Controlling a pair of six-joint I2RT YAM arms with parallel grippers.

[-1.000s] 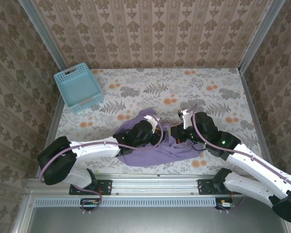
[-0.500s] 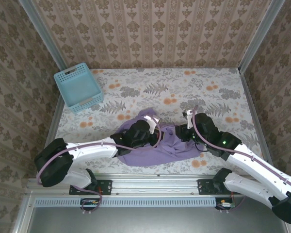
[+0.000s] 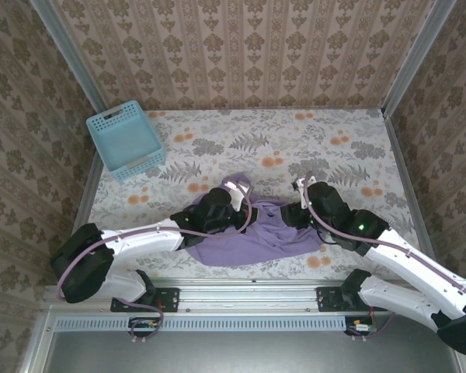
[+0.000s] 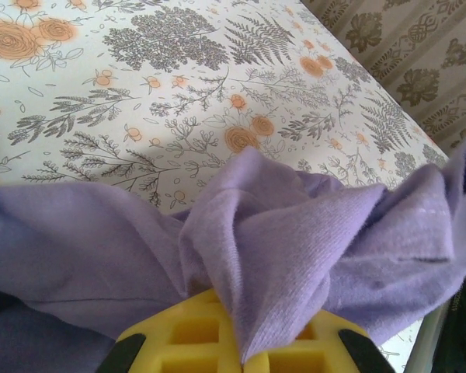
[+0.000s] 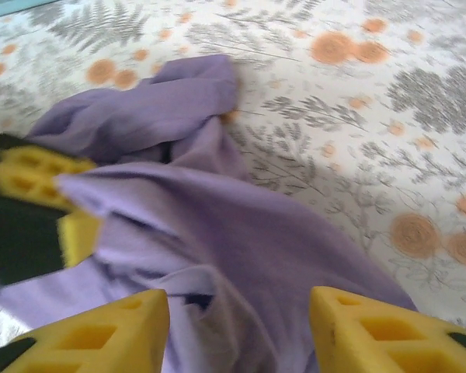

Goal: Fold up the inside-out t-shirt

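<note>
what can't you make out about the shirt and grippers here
Top external: middle of the t-shirt, covered by both wrists.
Left wrist: tips of the left gripper, buried in pinched cloth and cut by the bottom edge.
Right wrist: blurred; whether the open right gripper touches cloth.

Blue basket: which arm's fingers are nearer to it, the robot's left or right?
Left. The left fingers, pinching the t-shirt, sit nearer the arms and rightward of the basket; the right fingers lie farther right.
</note>
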